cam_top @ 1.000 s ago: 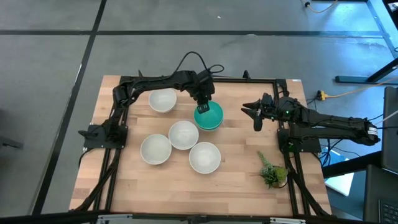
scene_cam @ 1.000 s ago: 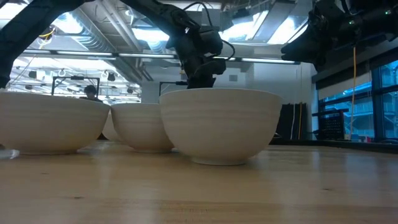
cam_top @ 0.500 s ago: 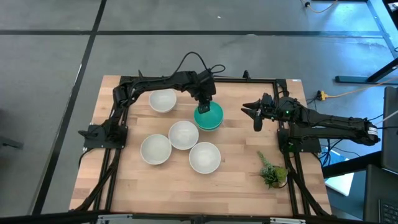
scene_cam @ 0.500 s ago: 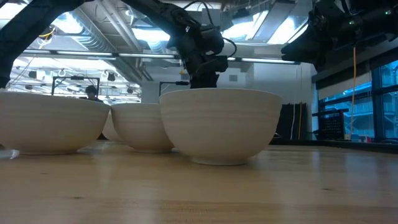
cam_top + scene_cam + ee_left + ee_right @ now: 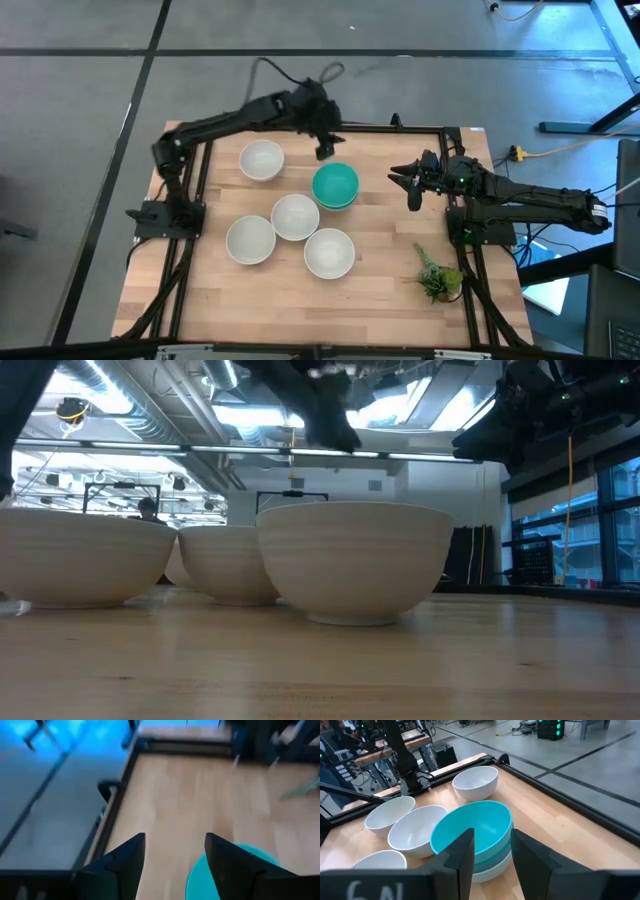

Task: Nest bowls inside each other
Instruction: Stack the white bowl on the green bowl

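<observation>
Turquoise bowl (image 5: 335, 184) below left gripper (image 5: 324, 150)

Light wooden plank table (image 5: 390, 290) inside a black metal frame (image 5: 400, 128). Directly on it: four white round smooth bowls — one at the far left (image 5: 261, 160), three clustered mid-table: (image 5: 295, 216), (image 5: 250, 239), (image 5: 329, 252). Bright turquoise bowl stack (image 5: 335, 186) sits just right of centre, paler bowl rim visible under it. Small green plant sprig (image 5: 438, 275) near the right edge, apart from the bowls.
</observation>
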Tool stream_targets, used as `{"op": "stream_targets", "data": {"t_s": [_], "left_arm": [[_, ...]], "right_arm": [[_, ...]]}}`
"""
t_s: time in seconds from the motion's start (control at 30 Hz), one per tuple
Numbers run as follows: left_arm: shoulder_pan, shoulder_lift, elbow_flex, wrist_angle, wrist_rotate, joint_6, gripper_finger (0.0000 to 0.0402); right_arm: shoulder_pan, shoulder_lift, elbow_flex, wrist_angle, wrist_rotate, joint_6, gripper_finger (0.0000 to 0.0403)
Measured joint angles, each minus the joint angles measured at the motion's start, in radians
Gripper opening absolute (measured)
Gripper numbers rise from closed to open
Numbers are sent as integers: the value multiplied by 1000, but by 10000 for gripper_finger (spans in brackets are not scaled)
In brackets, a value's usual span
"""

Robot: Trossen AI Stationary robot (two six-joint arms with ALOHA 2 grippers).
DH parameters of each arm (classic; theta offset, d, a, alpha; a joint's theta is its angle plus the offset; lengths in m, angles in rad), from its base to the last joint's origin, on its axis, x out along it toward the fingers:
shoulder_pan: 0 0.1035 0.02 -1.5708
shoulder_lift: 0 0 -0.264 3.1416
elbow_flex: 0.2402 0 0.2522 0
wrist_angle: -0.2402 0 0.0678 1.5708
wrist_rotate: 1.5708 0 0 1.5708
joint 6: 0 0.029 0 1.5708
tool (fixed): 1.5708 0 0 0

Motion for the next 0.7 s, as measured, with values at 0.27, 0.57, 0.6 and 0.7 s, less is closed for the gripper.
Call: {"op": "stream_targets", "data": {"t_s": [0.27, 0.57, 0.6, 0.7], "left_arm": [[40, -214, -95, 4, 29, -2, 200], [88, -499, -448, 104, 13, -51, 200], [90, -529, -485, 103, 8, -51, 200], [93, -619, -595, 91, 8, -54, 200]], "right_arm": [[1, 0, 0, 0, 0, 8, 129], [2, 0, 0, 0, 0, 6, 129], [2, 0, 0, 0, 0, 6, 129], [2, 0, 0, 0, 0, 5, 129]]}}
